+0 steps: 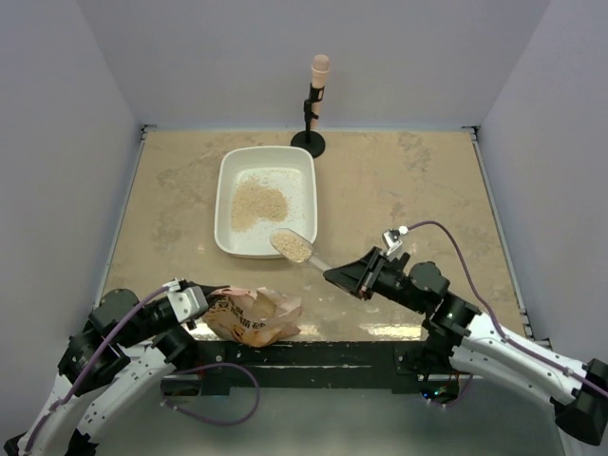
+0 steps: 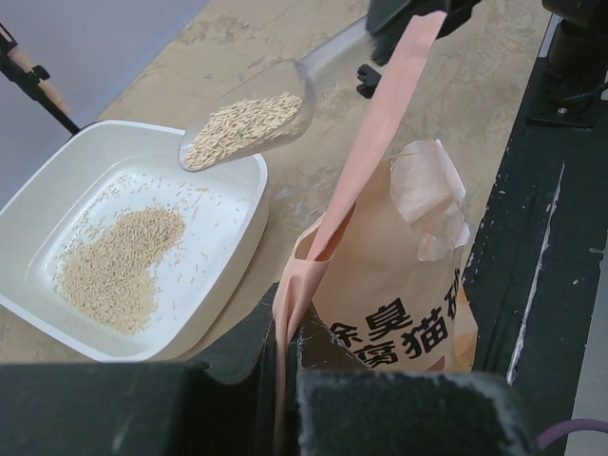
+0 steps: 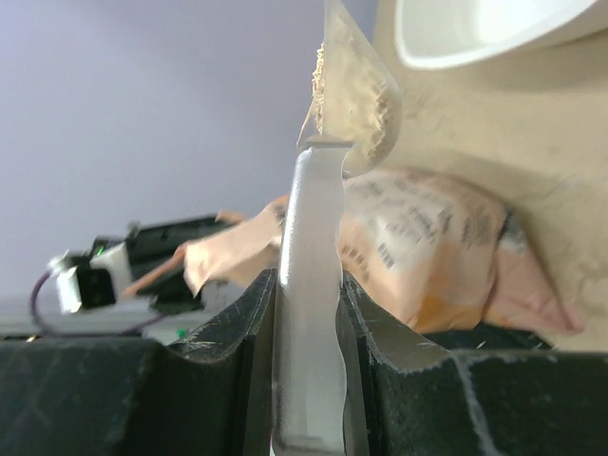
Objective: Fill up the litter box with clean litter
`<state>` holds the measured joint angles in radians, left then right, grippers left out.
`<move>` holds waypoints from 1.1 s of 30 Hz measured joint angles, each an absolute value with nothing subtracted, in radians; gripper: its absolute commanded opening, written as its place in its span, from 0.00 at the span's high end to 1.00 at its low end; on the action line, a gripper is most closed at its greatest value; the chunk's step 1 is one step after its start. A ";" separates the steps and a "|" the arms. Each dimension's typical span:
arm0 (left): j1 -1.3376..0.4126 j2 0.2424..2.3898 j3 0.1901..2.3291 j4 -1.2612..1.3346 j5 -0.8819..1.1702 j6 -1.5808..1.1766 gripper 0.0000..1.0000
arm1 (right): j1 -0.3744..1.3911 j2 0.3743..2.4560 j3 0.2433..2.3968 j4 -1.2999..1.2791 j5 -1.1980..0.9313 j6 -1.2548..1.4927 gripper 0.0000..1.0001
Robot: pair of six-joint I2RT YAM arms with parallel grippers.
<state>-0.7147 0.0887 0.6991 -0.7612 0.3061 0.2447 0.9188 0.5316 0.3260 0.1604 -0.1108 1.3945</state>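
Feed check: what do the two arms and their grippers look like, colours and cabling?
The left arm and right arm have white link shells with black joints. A purple cable runs along each and loops free in places. The left gripper and right gripper are black, blocky and matte.

The bag [image 2: 399,285] carries large black Chinese characters across its front in the left wrist view; 臭 and 猫 can be read, while the others are partly cut off. Its print is too blurred to read in the right wrist view [image 3: 427,237] and too small from above [image 1: 252,318].
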 measured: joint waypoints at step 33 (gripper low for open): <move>-0.714 0.069 0.716 -0.797 0.318 0.245 1.00 | 0.547 1.540 1.313 -0.522 -0.289 1.023 1.00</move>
